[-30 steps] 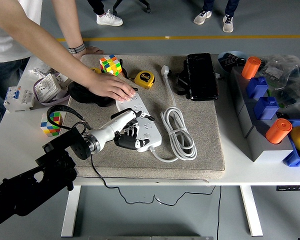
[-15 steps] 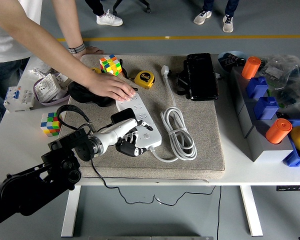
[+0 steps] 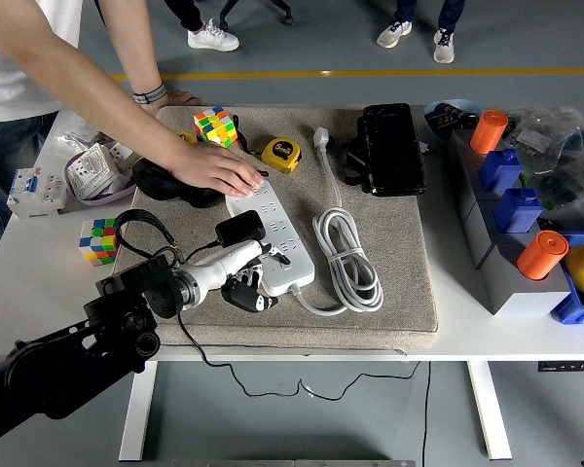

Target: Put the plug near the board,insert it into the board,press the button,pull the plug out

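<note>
A white power strip [image 3: 277, 238] lies on the grey mat [image 3: 399, 292], its white cable [image 3: 348, 258] coiled to its right. A person's hand [image 3: 214, 170] presses down on the strip's far end. My left hand [image 3: 241, 277] is at the strip's near left edge, fingers curled. It holds nothing; a black plug [image 3: 239, 229] is in the strip, at its left side. The plug's black cord [image 3: 136, 222] loops away to the left. My right hand just shows at the bottom right corner.
Close by are a Rubik's cube [image 3: 214, 126], a yellow tape measure [image 3: 282, 154] and a black case [image 3: 389, 148] on the mat's far side. A second cube [image 3: 99, 240] sits at the left. Grey blocks with orange cylinders [image 3: 542, 255] stand at the right.
My left hand has come down a little, at the strip's near left edge. The black plug has come up from under the hand and now shows plugged into the strip.
</note>
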`<action>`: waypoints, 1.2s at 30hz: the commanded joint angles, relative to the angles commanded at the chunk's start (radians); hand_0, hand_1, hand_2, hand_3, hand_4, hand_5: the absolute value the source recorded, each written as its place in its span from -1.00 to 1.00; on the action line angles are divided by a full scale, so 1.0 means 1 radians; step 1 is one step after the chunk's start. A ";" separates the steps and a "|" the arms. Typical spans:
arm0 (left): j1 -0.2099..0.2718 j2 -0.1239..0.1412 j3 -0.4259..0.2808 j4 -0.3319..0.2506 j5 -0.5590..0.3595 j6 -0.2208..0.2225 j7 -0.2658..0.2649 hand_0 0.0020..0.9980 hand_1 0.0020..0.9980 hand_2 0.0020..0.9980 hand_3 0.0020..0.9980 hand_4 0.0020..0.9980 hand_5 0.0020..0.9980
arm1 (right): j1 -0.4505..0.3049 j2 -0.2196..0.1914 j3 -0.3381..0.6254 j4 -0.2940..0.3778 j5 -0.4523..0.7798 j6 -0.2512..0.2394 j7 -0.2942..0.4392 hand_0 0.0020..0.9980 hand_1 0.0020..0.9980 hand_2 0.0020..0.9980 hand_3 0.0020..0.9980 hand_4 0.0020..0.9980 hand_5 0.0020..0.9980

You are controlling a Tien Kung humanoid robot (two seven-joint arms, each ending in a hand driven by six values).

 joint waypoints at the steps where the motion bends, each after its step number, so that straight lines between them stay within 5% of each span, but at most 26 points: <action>1: 0.000 0.000 0.001 0.002 0.002 0.001 0.000 -0.90 -0.78 -0.66 0.55 0.52 -1.00 | 0.000 0.000 0.000 0.000 0.000 0.000 0.000 0.20 0.30 0.23 0.02 0.62 0.01; 23: -0.001 0.001 0.002 0.006 -0.003 -0.008 0.008 -0.90 -0.78 -0.66 0.54 0.54 -1.00 | -0.001 0.001 0.007 0.002 -0.002 -0.001 0.002 0.20 0.31 0.23 0.02 0.62 0.01; 30: 0.006 0.006 -0.019 -0.015 -0.021 0.019 -0.038 -0.90 -0.77 -0.65 0.54 0.60 -1.00 | -0.003 0.003 0.010 0.001 -0.002 -0.002 0.002 0.20 0.30 0.23 0.02 0.62 0.01; 35: 0.026 0.004 -0.040 -0.018 -0.051 0.075 -0.132 -0.90 -0.77 -0.65 0.54 0.60 -1.00 | -0.008 0.006 0.018 0.001 -0.003 -0.002 0.003 0.20 0.30 0.23 0.02 0.62 0.01; 36: 0.030 0.002 -0.045 -0.017 -0.053 0.088 -0.153 -0.74 -0.73 -0.48 0.32 0.41 -1.00 | -0.009 0.006 0.019 0.000 -0.003 -0.002 0.003 0.20 0.30 0.22 0.02 0.62 0.01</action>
